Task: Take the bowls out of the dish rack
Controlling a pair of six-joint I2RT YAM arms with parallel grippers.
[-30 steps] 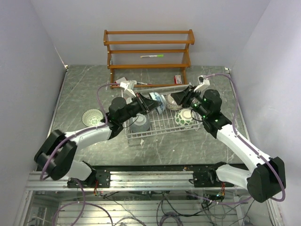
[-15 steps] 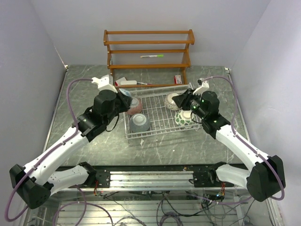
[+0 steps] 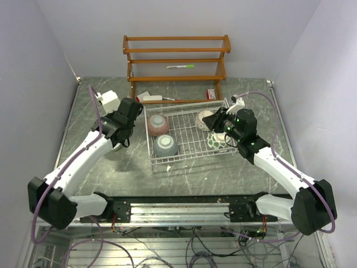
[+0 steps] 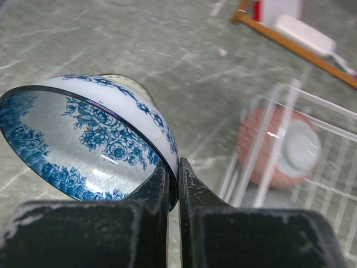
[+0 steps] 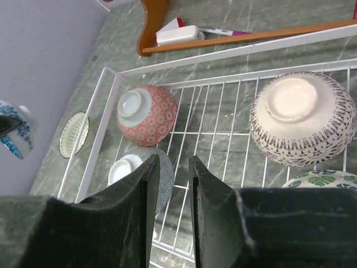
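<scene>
Swung left clear of the dish rack (image 3: 187, 134), the left hand (image 4: 173, 173) is holding the blue-and-white bowl (image 4: 95, 139) clamped by its rim over the worktop (image 4: 67, 39), next needing lowering and release.

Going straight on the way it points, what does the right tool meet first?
The right tool would probably pass over the dish rack's wire floor beside the pink bowl; depth unclear.

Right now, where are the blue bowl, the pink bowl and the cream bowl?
blue bowl (image 4: 83, 139), left wrist view, on its flowered inside.
pink bowl (image 5: 156, 117), right wrist view, on its patterned side.
cream bowl (image 5: 298, 109), right wrist view, on its upturned base.
</scene>
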